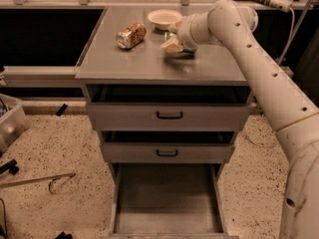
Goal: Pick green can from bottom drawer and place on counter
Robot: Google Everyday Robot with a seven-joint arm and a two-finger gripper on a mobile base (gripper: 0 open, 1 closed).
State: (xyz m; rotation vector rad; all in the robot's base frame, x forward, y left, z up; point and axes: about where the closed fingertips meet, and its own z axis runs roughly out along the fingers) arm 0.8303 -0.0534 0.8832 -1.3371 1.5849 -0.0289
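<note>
Position of the green can (186, 50): we see only a sliver of dark green on the counter (124, 66), toward its right rear part, the rest being covered by the gripper (173, 44). The gripper sits low over the counter, right against the can, at the end of the white arm (259, 78) that reaches in from the right; whether it clasps the can we cannot tell. Just behind the gripper stands a pale bowl (163, 18), and to the left, apart from both, a tan can (130, 35) lies on its side. Below the counter we find two shallow drawers, the upper handle (169, 115) and the lower handle (167, 153) both black. Beneath them the bottom drawer (167, 198) is pulled out toward us, its flat grey floor in plain view. Around the cabinet lies the speckled floor (60, 143), with a clear bin (10, 123) at the left edge and a thin metal rod (37, 180) near it.
</note>
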